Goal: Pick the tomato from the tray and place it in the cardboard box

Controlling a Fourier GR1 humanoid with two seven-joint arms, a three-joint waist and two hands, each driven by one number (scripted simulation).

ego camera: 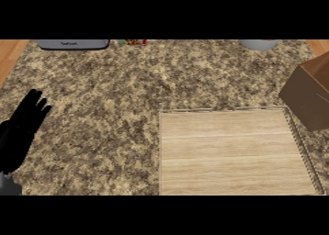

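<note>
One left hand (18,133) at the left edge, fingers straight and pointing up, holding nothing. Desk (106,92) of speckled stone has a wide bare stretch between the hand and the tray.

Along the far edge, all cut off by the view:
- one grey appliance (72,44)
- one small red-and-green item (132,42)
- one grey round vessel (258,44)

One tray (221,110), low-rimmed and wood-floored, lower centre to right. One cardboard box (316,96) at the tray's far right corner, cut by the right edge; contact unclear. Tomato: cannot tell where it is.

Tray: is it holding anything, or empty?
Empty: the tray shows only bare wooden boards inside its rim. No tomato is visible; what the cardboard box holds cannot be told.
</note>
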